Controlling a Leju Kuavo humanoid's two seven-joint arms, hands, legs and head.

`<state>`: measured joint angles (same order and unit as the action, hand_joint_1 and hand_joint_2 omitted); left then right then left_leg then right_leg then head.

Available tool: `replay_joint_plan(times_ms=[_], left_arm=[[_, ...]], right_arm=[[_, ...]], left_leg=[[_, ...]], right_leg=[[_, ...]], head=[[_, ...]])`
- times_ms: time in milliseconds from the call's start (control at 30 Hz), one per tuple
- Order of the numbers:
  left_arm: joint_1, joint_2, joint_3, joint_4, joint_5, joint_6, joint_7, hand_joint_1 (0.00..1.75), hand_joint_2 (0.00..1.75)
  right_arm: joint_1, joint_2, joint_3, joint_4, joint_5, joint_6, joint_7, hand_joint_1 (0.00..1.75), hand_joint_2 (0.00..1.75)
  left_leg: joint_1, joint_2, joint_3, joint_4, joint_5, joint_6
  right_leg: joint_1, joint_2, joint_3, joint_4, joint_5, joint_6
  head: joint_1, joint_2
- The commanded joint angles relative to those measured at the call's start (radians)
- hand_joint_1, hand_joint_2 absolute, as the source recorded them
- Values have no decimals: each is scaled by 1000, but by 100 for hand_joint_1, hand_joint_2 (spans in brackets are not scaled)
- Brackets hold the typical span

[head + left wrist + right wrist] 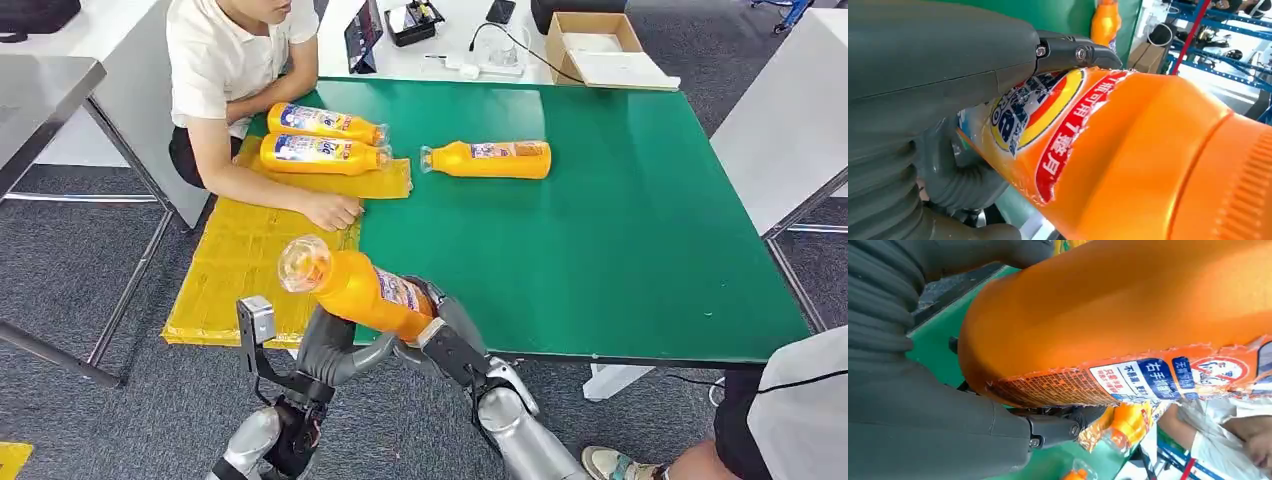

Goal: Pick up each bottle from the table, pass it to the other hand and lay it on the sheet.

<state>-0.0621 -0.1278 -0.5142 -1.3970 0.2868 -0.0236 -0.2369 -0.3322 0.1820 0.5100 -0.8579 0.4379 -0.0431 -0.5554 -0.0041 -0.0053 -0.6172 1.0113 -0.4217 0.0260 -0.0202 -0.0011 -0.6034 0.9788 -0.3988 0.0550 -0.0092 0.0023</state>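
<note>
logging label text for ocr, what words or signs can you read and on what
"右手抓握": blue patch, held bottle, back label; last character unsure.
Red crossed-circle sign beside it.
Its front label: white characters on red, turned, unreadable.
Labels on the table bottle and sheet bottles: too small.

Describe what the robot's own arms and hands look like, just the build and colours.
Both arms are silver metal at the lower segments, the left arm and right arm, with black joints and dark grey forearm sections. A small grey box sits on a black bracket beside the left arm. Up close, the left hand and right hand show grey ribbed covers, smooth grey shells and darker fingers with visible screws.
</note>
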Motion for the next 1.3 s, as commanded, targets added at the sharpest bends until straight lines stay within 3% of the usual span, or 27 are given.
replay_joint_plan(times_ms=[33,533,567,600,633,667,1133,1167,1200,1233,1300], left_arm=[[-60,2,-37,81,-31,27,-20,0,175],[-56,-2,-32,80,-29,28,-20,0,175],[-53,-6,-26,77,-24,29,-23,9,175],[-56,-11,-20,83,-19,32,-24,133,175],[-60,-16,-13,89,-12,34,-27,164,175],[-62,-22,-6,92,0,31,-32,175,175],[-19,9,30,37,89,-60,-26,175,175],[-23,6,35,43,89,-63,-24,175,175],[-26,5,36,45,90,-67,-22,175,175],[-30,3,37,48,91,-70,-21,175,175],[-42,3,35,58,86,-72,-20,175,175]], right_arm=[[-76,10,65,116,-2,13,9,175,175],[-67,10,79,105,-2,20,8,175,175],[-65,12,89,104,2,23,14,175,175],[-63,15,99,107,3,26,17,175,175],[-65,18,110,113,4,29,19,175,175],[-66,20,118,116,4,32,20,175,175],[-58,57,160,106,-72,103,3,175,175],[-59,56,159,103,-82,105,5,152,175],[-59,54,158,101,-86,104,6,89,175],[-57,53,153,98,-94,101,5,0,175],[-60,49,153,104,-100,101,8,0,175]], left_leg=[[0,0,2,-1,-1,-1],[1,0,3,0,-1,-2],[1,0,5,0,-2,-2],[1,0,4,0,-2,-2],[0,0,2,-1,-1,-1],[1,1,4,0,-2,-2],[1,2,3,0,-2,-2],[2,3,6,0,-3,-3],[1,1,4,0,-2,-2],[1,0,2,0,-1,-2],[1,1,3,0,-2,-2]], right_leg=[[1,0,2,0,-1,-2],[1,-1,3,0,-1,-2],[2,0,5,0,-2,-3],[1,0,4,0,-2,-2],[1,0,2,0,-1,-2],[1,0,4,0,-2,-3],[1,2,2,0,-1,-2],[2,2,5,0,-3,-4],[1,1,3,1,-2,-3],[1,0,2,0,-1,-2],[2,1,3,0,-2,-3]], head=[[0,0],[0,0],[0,0],[0,0],[0,0],[0,0],[0,0],[0,0],[0,0],[0,0],[0,0]])
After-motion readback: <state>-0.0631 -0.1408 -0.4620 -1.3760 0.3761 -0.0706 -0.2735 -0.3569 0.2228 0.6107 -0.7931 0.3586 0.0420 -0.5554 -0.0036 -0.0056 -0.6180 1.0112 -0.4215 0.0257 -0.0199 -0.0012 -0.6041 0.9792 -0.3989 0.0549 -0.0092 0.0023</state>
